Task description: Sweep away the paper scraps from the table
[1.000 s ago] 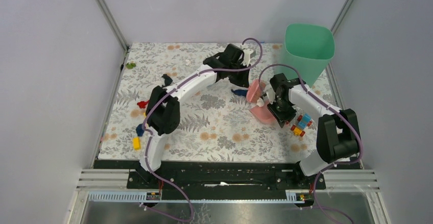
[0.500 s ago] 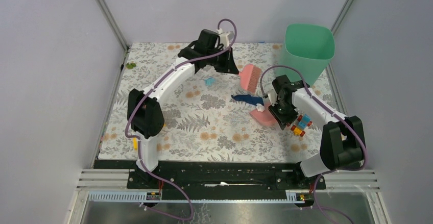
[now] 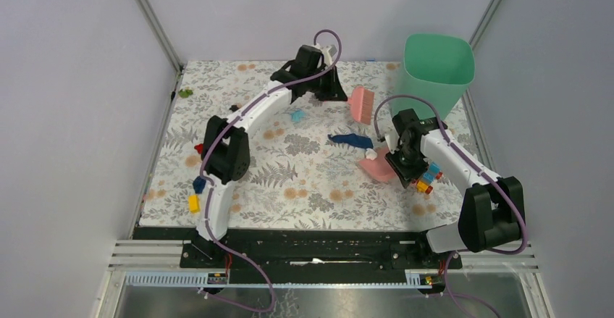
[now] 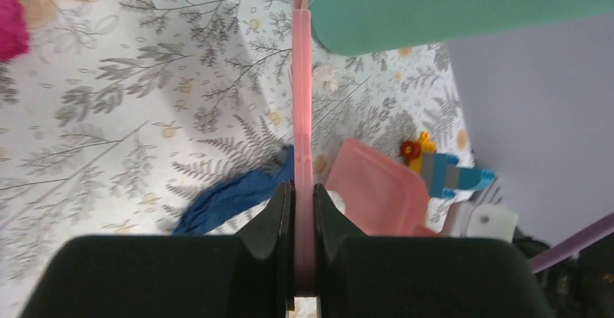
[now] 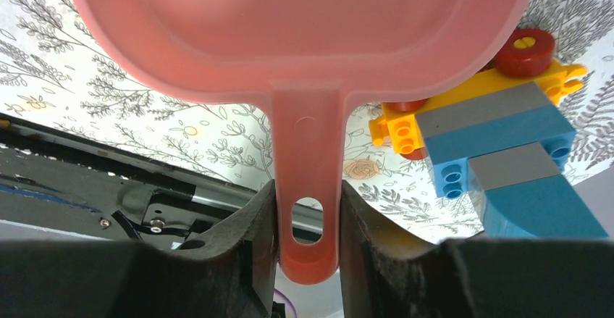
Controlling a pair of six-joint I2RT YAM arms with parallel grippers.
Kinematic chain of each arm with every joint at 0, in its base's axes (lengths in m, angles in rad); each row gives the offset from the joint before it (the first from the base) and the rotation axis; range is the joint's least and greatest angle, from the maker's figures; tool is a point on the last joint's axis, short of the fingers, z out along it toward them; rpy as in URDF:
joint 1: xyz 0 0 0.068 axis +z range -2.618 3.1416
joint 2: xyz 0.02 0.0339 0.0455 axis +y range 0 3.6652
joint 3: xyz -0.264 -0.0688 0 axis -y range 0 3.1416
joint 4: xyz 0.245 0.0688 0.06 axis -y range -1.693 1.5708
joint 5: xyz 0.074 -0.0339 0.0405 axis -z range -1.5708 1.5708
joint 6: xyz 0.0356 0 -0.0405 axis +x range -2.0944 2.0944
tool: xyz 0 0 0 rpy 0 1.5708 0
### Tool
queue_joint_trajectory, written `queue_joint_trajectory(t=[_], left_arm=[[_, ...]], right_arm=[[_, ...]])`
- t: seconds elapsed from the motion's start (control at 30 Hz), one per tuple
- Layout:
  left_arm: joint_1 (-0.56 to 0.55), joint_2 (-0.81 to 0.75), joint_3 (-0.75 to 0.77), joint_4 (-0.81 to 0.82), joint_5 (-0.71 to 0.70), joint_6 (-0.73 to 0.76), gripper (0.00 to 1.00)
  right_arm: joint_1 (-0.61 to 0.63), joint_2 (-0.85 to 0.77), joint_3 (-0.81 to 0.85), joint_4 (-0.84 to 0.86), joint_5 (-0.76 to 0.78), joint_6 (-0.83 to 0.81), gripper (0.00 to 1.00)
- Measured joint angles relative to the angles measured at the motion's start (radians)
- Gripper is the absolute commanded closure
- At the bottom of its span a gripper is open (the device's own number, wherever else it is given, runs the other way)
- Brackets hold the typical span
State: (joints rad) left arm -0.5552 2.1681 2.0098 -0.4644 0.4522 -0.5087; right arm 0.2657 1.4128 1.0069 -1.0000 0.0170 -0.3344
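Our left end effector (image 4: pixel 303 196) pinches the pink brush (image 3: pixel 360 103); our right end effector (image 5: pixel 308 206) clamps the dustpan (image 5: pixel 289 35) handle. The paper scraps (image 3: pixel 350 140) lie on the desk (image 3: pixel 311 187), a dark blue one just beside the dustpan.

Tabletop (image 3: pixel 311 195): white ground, grey leaf and fern print, scattered orange-brown blossoms.
Paper scraps (image 3: pixel 350 140): the largest dark blue; a cyan scrap (image 3: pixel 297 116); a red scrap (image 3: pixel 197 147); a magenta scrap (image 4: pixel 11 21).
Brush (image 3: pixel 360 104): pink.
Dustpan (image 3: pixel 380 167): translucent pink.
Bin (image 3: pixel 436 68): mint green.
Toy vehicle (image 3: pixel 427 177): blue, grey and orange-yellow bricks, red wheels.
Brick (image 3: pixel 193 203): yellow.
Left claw (image 4: pixel 303 191), right claw (image 5: pixel 308 195): black.
Arms (image 3: pixel 253 115): white shells, black joints.
Cable (image 4: pixel 572 240): purple.
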Motion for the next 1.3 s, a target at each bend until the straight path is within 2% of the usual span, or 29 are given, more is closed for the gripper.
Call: queue_joint_trajectory(t=[0.17,0.33,0.47,0.63,0.73,0.87,1.0,1.17,1.3], left_arm=[[-0.032,0.069,0.0,0.1,0.0,-0.17,1.0],[-0.067,0.167,0.034,0.2,0.014,-0.278,1.0],[-0.095,0.24,0.038,0.257,0.03,-0.336,1.0],[-0.109,0.27,0.031,0.254,0.018,-0.365,1.0],[-0.105,0.225,-0.03,0.252,0.008,-0.388,1.0],[-0.066,0.065,-0.219,0.201,0.024,-0.433,1.0],[0.043,-0.079,-0.339,0.139,0.04,-0.413,1.0],[0.165,-0.213,-0.404,0.069,0.098,-0.29,1.0],[0.161,-0.275,-0.35,-0.041,0.117,-0.086,1.0]], right_arm=[[-0.019,0.0,-0.011,-0.02,-0.001,-0.002,1.0],[-0.024,0.0,-0.011,-0.039,0.001,-0.007,1.0],[-0.028,0.0,-0.011,-0.042,0.004,-0.011,1.0],[-0.043,0.0,-0.012,-0.042,0.01,-0.013,1.0],[-0.045,0.0,-0.011,-0.042,0.011,-0.013,1.0],[-0.045,0.0,-0.011,-0.037,0.008,-0.013,1.0],[-0.045,0.001,-0.011,-0.033,0.006,-0.013,1.0],[-0.045,0.009,-0.009,-0.024,-0.003,-0.021,1.0],[-0.045,0.014,-0.004,-0.011,-0.003,-0.066,1.0]])
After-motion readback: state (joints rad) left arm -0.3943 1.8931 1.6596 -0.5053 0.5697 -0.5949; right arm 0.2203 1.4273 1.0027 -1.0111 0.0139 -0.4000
